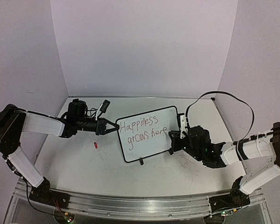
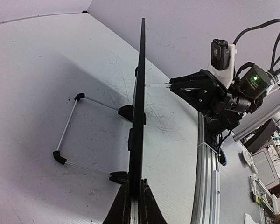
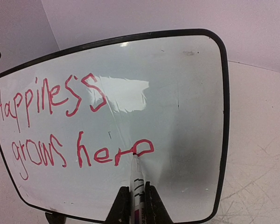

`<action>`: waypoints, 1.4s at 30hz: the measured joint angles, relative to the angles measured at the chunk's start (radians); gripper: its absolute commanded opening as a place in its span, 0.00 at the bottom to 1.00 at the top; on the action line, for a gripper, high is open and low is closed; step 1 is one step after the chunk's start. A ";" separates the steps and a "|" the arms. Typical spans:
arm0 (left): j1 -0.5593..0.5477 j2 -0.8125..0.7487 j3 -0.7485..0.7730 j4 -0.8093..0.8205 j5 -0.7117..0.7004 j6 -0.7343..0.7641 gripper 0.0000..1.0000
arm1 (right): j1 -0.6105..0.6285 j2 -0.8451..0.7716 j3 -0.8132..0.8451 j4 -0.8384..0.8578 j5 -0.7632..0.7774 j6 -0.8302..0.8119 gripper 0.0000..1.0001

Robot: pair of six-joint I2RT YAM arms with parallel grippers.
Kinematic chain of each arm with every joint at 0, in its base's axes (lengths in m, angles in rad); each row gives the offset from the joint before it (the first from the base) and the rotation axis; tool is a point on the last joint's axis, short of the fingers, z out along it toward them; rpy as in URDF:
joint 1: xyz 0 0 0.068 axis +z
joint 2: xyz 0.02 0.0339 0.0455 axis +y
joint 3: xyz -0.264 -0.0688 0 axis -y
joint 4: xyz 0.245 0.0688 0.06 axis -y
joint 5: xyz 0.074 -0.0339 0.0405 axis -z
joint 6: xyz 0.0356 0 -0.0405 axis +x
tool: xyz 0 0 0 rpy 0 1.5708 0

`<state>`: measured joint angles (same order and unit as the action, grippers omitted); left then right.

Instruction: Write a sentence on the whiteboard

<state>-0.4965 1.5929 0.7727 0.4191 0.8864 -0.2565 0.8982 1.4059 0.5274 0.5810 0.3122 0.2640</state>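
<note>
Glossy whiteboard (glare-streaked); matt, scuffed table.

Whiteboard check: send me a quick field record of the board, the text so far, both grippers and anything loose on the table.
board: whiteboard standing on its wire stand
text: sentence in red, two lines, "Happiness grows here"; no full stop visible
left gripper: shut on the board's edge nearest the left arm
right gripper: shut on a marker, tip at the final "e"
loose item: small red piece on the table, possibly the cap
</note>
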 measured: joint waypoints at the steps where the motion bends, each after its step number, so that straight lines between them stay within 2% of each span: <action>1: 0.000 0.000 0.000 0.000 0.000 0.000 0.00 | 0.000 0.000 0.000 -0.001 0.000 0.000 0.00; 29: 0.000 0.000 0.000 0.000 0.000 0.000 0.00 | 0.002 -0.022 -0.006 -0.062 0.069 -0.001 0.00; 32: 0.000 0.000 0.000 0.000 0.000 0.000 0.00 | 0.001 -0.054 -0.022 -0.054 0.063 -0.020 0.00; 37: 0.000 0.000 0.000 0.000 0.000 0.003 0.00 | 0.000 -0.213 -0.134 -0.015 0.018 -0.073 0.00; 42: 0.000 0.000 0.000 -0.001 0.000 0.003 0.00 | -0.002 -0.193 -0.133 -0.006 0.006 -0.091 0.00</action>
<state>-0.4965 1.5929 0.7730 0.4182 0.8860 -0.2532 0.8963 1.2130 0.3945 0.5746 0.3179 0.1731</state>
